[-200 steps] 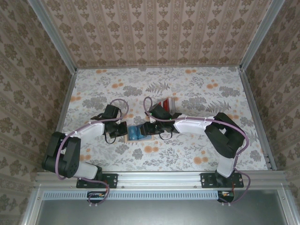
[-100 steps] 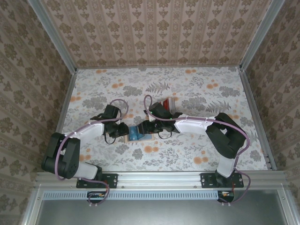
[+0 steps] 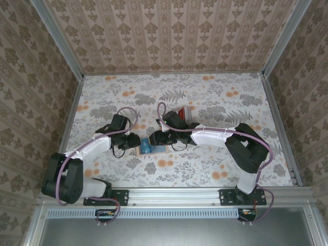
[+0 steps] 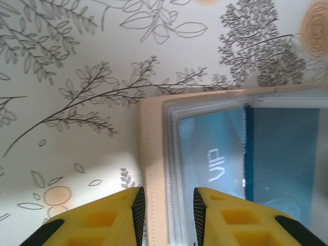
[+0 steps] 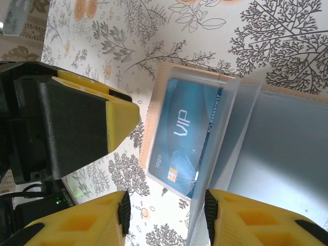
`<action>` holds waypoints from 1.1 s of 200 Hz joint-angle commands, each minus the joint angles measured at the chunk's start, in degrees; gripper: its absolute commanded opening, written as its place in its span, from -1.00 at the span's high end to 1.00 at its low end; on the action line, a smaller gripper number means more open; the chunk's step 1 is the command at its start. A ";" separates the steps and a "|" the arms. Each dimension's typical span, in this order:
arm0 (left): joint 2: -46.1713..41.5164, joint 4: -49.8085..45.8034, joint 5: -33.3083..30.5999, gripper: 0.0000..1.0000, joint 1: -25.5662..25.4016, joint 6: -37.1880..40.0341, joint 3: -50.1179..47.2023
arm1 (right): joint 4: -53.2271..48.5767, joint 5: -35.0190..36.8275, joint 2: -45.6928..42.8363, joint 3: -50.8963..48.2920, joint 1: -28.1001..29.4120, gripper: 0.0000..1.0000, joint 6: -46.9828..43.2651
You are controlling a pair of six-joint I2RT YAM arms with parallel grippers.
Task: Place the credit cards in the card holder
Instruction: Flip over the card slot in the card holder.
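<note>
Card holder (image 3: 152,147): lies open and flat on the flowered counter (image 3: 215,92), about mid-depth and a little left of centre, between the two claws. Tan skin faces down, and its border shows along the left edge in the left wrist view (image 4: 154,169).

Blue card (image 4: 215,154): sits inside the holder's left-hand clear pocket, white "VIP" lettering legible through the plastic. The right wrist view confirms the same card (image 5: 182,133) seated in that pocket. A clear leaf stands up from the fold just beside it. The blue-grey lining of the holder (image 5: 277,133) lies to the right of that leaf.

Left claw (image 3: 136,143): at the holder's left edge. Up close, the left claw (image 4: 166,215) has its jaws parted with daylight between them. The tan border runs through the gap, and nothing is clamped.

Right claw (image 3: 159,139): low over the holder's right half. In its own camera the right claw (image 5: 166,215) stands wide apart – not grasping. The raised clear leaf ends just beside one yellow finger (image 5: 246,220); contact cannot be confirmed.

Red cards (image 3: 184,111): a small stack farther back and to the right, well apart from the holder, partly hidden by the right arm.
</note>
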 commanded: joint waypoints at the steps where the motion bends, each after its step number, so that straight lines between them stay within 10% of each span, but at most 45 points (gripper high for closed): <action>1: -1.22 4.32 5.50 0.36 0.80 -2.75 -0.44 | 2.20 -2.25 1.06 2.11 0.16 0.07 1.08; 220: -11.68 2.40 2.04 0.30 9.59 -2.98 -7.41 | -0.03 -4.82 11.46 10.95 2.53 0.06 1.45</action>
